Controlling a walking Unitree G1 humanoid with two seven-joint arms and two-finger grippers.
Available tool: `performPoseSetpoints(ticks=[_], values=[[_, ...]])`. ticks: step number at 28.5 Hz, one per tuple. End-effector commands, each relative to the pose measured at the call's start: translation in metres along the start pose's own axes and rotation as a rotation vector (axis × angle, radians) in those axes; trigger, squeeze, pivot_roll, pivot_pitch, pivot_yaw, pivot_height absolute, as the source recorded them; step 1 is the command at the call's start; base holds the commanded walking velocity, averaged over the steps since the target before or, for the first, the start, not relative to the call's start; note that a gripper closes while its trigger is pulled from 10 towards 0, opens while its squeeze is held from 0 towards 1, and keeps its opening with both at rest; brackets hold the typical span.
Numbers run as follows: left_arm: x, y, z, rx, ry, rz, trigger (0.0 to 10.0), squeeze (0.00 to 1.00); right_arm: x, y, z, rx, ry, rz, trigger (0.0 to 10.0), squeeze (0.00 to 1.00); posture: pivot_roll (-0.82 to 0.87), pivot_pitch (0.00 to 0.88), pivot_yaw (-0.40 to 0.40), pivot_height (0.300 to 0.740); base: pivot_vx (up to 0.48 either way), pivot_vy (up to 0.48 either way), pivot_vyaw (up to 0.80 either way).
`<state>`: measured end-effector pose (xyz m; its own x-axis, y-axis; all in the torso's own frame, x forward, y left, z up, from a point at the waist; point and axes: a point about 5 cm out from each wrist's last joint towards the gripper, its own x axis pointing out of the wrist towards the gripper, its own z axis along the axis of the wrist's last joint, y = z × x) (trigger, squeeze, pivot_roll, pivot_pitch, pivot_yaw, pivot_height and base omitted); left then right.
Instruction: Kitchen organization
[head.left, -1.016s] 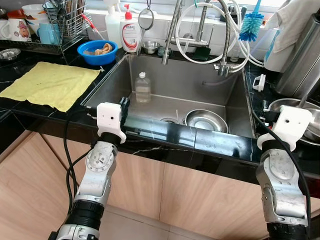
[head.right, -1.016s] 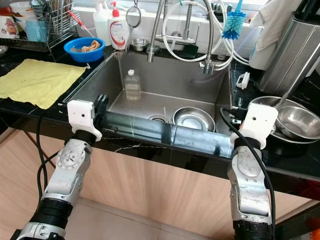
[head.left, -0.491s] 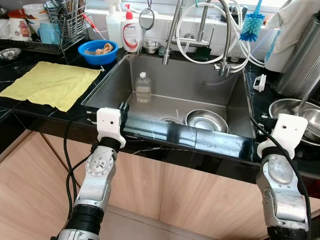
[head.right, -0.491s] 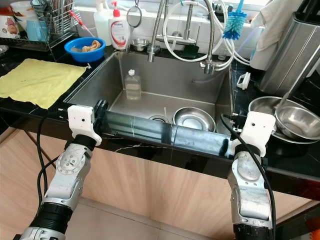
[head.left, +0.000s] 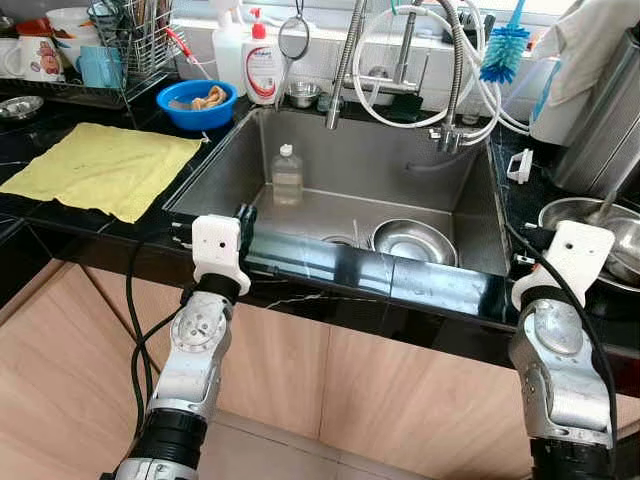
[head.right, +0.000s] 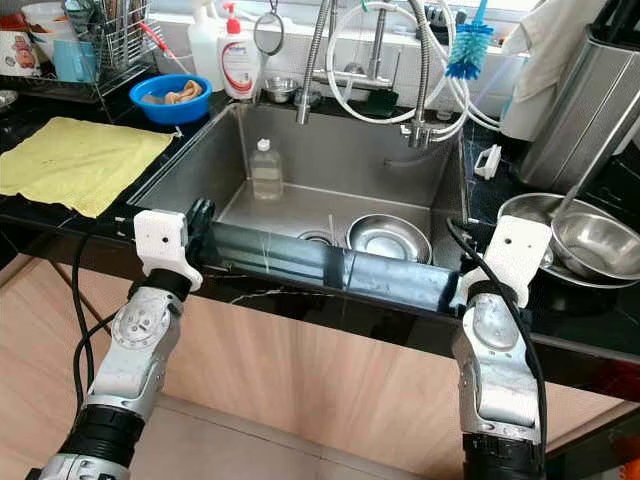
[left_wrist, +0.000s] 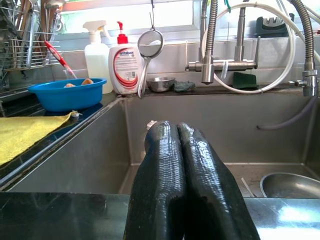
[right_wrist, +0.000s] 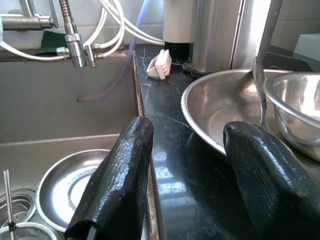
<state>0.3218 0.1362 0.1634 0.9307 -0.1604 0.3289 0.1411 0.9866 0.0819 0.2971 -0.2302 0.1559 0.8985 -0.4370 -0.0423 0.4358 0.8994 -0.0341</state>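
Observation:
A steel sink (head.left: 470, 215) holds a steel bowl (head.left: 413, 241) near the drain and a clear plastic bottle (head.left: 286, 177) standing at the back left. My left gripper (left_wrist: 175, 129) is shut with nothing in it. It hovers at the sink's front left edge and points toward the bottle. At the sink's front right corner my right gripper (right_wrist: 187, 131) is open above the black counter. One finger hangs over the sink rim, the other sits before the wide steel bowl (right_wrist: 220, 117) on the counter. Nothing is between its fingers.
A yellow cloth (head.left: 100, 165) lies on the left counter. Behind it are a blue bowl (head.left: 195, 103), soap bottles (head.left: 259, 65) and a dish rack (head.left: 115, 50). Faucet hoses (head.left: 420, 70) hang over the sink's back. A second steel bowl (right_wrist: 295, 112) nests in the wide one at right.
My right wrist has tilted and shifted slightly at the sink's right corner. The left arm has stayed almost still.

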Motion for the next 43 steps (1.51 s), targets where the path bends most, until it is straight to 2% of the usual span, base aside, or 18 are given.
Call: performPoseSetpoints(ticks=[1,6,18,26,28,29,30,32,37,43], values=[[-0.001,0.004,0.003,0.009,-0.004,0.008,10.0,0.0,0.002,-0.002,-0.002,0.016,0.025,-0.019,10.0,0.0,0.08,0.0,-0.028,0.74,0.0,0.0,0.0],[0.0,0.006,0.004,0.015,-0.004,0.011,10.0,0.0,0.001,-0.001,-0.003,0.028,0.034,-0.025,10.0,0.0,0.07,0.0,-0.026,0.74,0.0,0.0,0.0],[-0.001,0.003,0.003,0.011,-0.003,0.008,10.0,0.0,-0.001,-0.018,-0.002,0.016,0.035,-0.13,10.0,0.0,0.08,0.0,-0.031,0.74,0.0,0.0,0.0],[0.001,0.003,0.003,0.013,-0.006,0.008,10.0,0.0,-0.017,-0.034,-0.011,-0.016,0.054,-0.284,10.0,0.0,0.08,0.0,-0.031,0.74,0.0,0.0,0.0],[0.001,0.004,0.004,0.014,-0.008,0.009,10.0,0.0,-0.026,-0.044,-0.014,-0.04,0.057,-0.375,10.0,0.0,0.08,0.0,-0.031,0.74,0.0,0.0,0.0],[0.001,0.004,0.004,0.014,-0.008,0.009,10.0,0.0,-0.026,-0.044,-0.014,-0.04,0.057,-0.375,10.0,0.0,0.08,0.0,-0.031,0.74,0.0,0.0,0.0],[0.001,0.005,0.004,0.014,-0.009,0.011,10.0,0.0,-0.032,-0.052,-0.014,-0.056,0.047,-0.444,10.0,0.0,0.08,0.0,-0.03,0.74,0.0,0.0,0.0],[0.001,0.005,0.004,0.015,-0.009,0.011,10.0,0.0,-0.033,-0.054,-0.014,-0.058,0.042,-0.459,10.0,0.0,0.08,0.0,-0.029,0.74,0.0,0.0,0.0],[0.002,0.005,0.004,0.013,-0.008,0.01,10.0,0.0,-0.032,-0.058,-0.001,-0.073,-0.026,-0.508,10.0,0.0,0.07,0.0,-0.028,0.74,0.0,0.0,0.0],[0.0,0.005,0.004,0.013,-0.007,0.015,10.0,0.0,-0.029,-0.052,0.027,-0.105,-0.192,-0.509,10.0,0.0,0.08,0.0,-0.031,0.74,0.0,0.0,0.0]])
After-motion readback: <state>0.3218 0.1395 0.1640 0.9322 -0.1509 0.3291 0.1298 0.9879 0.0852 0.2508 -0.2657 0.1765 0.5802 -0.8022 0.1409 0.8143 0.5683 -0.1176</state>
